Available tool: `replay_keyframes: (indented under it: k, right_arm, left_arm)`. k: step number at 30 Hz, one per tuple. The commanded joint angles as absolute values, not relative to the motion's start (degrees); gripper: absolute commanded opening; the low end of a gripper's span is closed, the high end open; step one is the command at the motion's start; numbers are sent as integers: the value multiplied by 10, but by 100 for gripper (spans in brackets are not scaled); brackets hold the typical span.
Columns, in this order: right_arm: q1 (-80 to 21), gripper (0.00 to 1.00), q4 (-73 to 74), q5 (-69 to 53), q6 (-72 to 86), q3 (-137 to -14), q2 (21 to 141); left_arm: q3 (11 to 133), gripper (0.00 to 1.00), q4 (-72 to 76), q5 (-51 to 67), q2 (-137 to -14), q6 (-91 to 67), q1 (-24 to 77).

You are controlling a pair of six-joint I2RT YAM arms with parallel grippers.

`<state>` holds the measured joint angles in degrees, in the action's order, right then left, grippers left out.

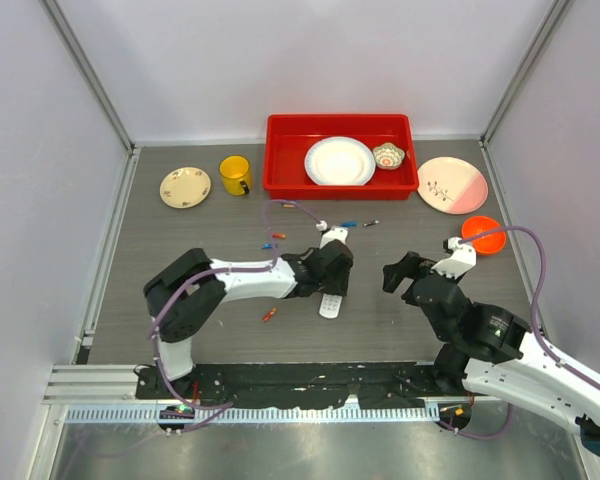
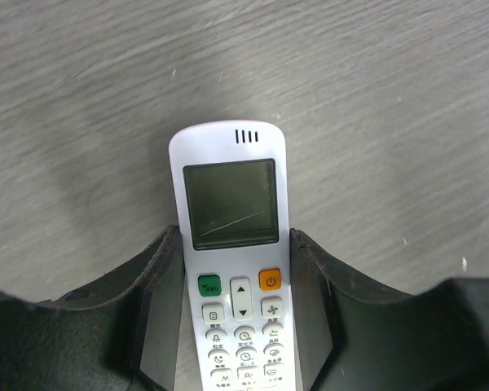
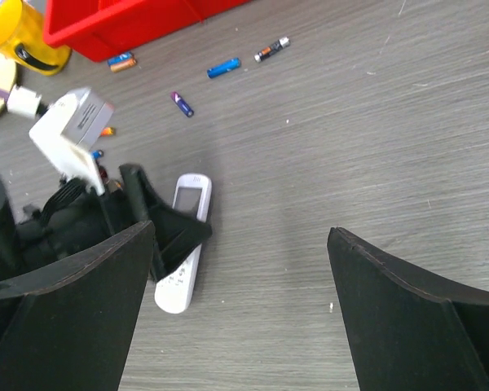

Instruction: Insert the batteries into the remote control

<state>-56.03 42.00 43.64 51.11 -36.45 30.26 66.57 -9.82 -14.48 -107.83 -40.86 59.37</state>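
Observation:
The white remote control (image 1: 330,305) lies face up on the table, screen and buttons showing (image 2: 232,204). My left gripper (image 1: 332,272) straddles it, both fingers pressed against its long sides (image 2: 235,238). The remote also shows in the right wrist view (image 3: 177,287). No back cover is visible. Batteries lie scattered: a blue one (image 1: 348,224), a black one (image 1: 370,223), a small cluster (image 1: 271,243) and an orange one (image 1: 269,315). Several also show in the right wrist view (image 3: 223,68). My right gripper (image 1: 398,272) is open and empty above bare table, right of the remote (image 3: 240,236).
A red bin (image 1: 280,150) at the back holds a white plate (image 1: 338,160) and a small bowl (image 1: 388,155). A yellow mug (image 1: 236,175) and cream plate (image 1: 185,186) stand left of it. A pink-white plate (image 1: 452,185) and orange bowl (image 1: 482,234) stand right.

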Motion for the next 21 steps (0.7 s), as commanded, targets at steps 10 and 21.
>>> replay_keyframes:
  k: [10,21]
  right_arm:
    - [-562,98,256,325,447,-415,318]
    - [-549,100,19,108,482,-338,340]
  left_arm:
    - [394,0,306,90,-770,-591,419]
    - [249,0,702,213,-741,-767,374]
